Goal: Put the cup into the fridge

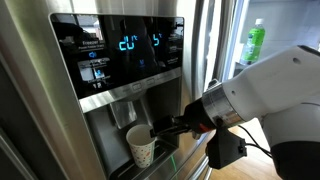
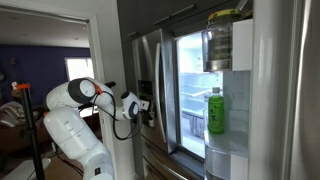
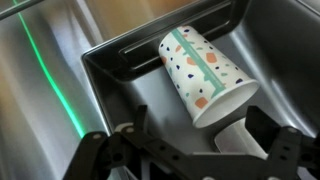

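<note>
Stage: early, nothing done yet. small white paper cup (image 1: 142, 148) with coloured speckles and green band stands in dispenser recess (image 1: 120, 115) of large stainless steel fridge (image 1: 60, 110), outside the storage space. black gripper (image 1: 163, 128) at recess, jaws spread wide, holding nothing. Wrist view: cup (image 3: 205, 75) between them, contact unclear. Lit compartment (image 2: 190, 90) stands open. Left, as judged: grasp, lift, carry over, set on shelf.

Speckled white paper cup (image 1: 142, 147) upright in dispenser recess of steel fridge (image 1: 40, 110), one door open.
</note>
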`<action>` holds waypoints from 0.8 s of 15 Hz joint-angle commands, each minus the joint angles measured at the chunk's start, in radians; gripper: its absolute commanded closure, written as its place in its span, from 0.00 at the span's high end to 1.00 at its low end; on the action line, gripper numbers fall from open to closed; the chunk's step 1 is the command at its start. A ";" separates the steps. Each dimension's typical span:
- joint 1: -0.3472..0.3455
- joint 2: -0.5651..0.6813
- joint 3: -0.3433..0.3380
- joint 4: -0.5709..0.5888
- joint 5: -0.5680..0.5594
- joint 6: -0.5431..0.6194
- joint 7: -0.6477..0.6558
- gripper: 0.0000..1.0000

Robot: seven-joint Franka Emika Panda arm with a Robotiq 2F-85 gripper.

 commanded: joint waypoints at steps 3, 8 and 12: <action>-0.028 0.111 0.023 0.070 -0.012 -0.012 -0.008 1.00; 0.006 0.182 -0.003 0.087 0.007 -0.021 -0.022 0.49; 0.043 0.193 -0.031 0.080 0.035 -0.057 -0.032 0.19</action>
